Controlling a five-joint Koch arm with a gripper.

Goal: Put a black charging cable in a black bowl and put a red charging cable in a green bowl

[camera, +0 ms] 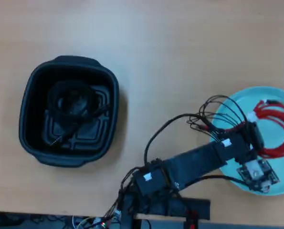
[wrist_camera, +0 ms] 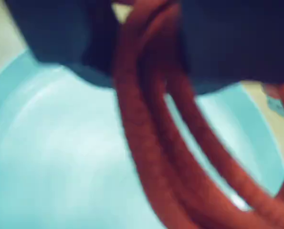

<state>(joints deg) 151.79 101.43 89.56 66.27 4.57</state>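
Observation:
In the wrist view the red charging cable (wrist_camera: pixel 146 143) runs up between my two dark jaws, and my gripper (wrist_camera: pixel 149 33) is shut on its loops. Below it lies the pale floor of the green bowl (wrist_camera: pixel 51 157). From overhead, the gripper (camera: pixel 254 136) hovers over the left part of the green bowl (camera: pixel 275 98) at the right edge of the view. The red charging cable (camera: pixel 278 129) spreads to the gripper's right, inside the bowl. At the left stands the black bowl (camera: pixel 29 119) with the black charging cable (camera: pixel 72 102) coiled on its grid floor.
The arm (camera: pixel 194 162) reaches from its base (camera: pixel 151 188) near the table's front edge toward the right. Its loose black wires (camera: pixel 204 117) arch over the wooden table (camera: pixel 170 57) just left of the green bowl. The black bowl stands well apart from the arm.

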